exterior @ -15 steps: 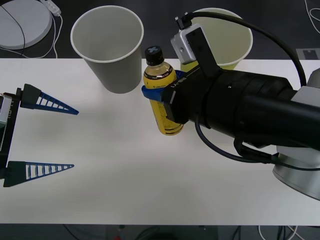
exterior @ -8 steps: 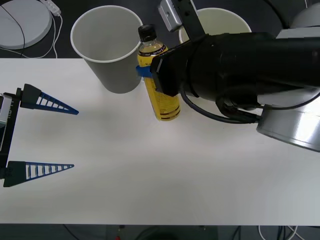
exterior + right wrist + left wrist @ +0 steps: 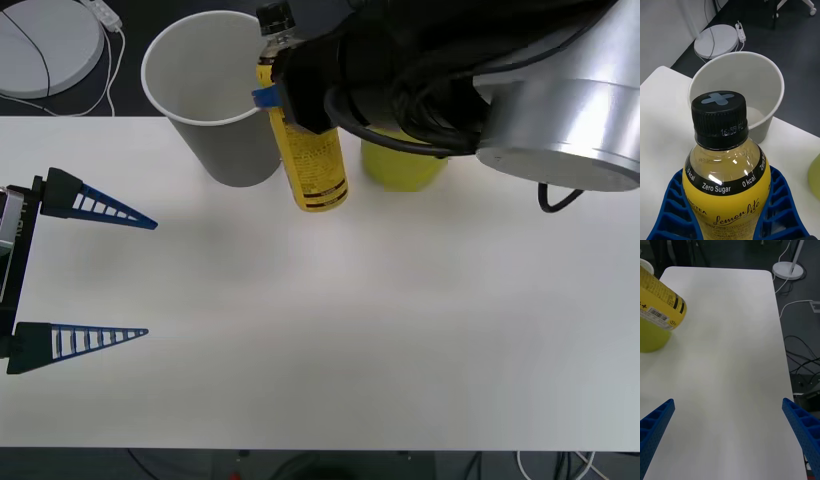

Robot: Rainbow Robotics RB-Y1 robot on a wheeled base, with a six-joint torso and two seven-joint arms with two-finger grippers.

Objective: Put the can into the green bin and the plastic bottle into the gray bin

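- The table (image 3: 330, 340) is white and mostly bare near me; both bins stand along its far edge, so a fumble there means a knocked-over cup or a bottle rolling off the back.
- The gray bin (image 3: 215, 95) stands at the far left-centre, mouth open and pale inside. It looks light, so a nudge on its rim from the bottle's base could tip or shove it.
- The green bin (image 3: 400, 168) sits just right of the gray one, largely hidden behind the big right arm. Can't tell if the can is in it.
- The plastic bottle (image 3: 305, 160), yellow lemon tea with a black cap, hangs clear of the table just beside the gray bin's right rim, leaning a little. It isn't over the opening yet, so I'd say letting go now would drop it outside, or bounce it off the white rim.
- The right claw (image 3: 728, 221) is clamped around the bottle's shoulder, blue ribbed fingers (image 3: 672, 210) hugging both sides. The grip sits high on a smooth label, so slipping during the swing is a risk.
- The left claw (image 3: 95, 270) waits wide open and empty at the near left of the table, well apart from everything.
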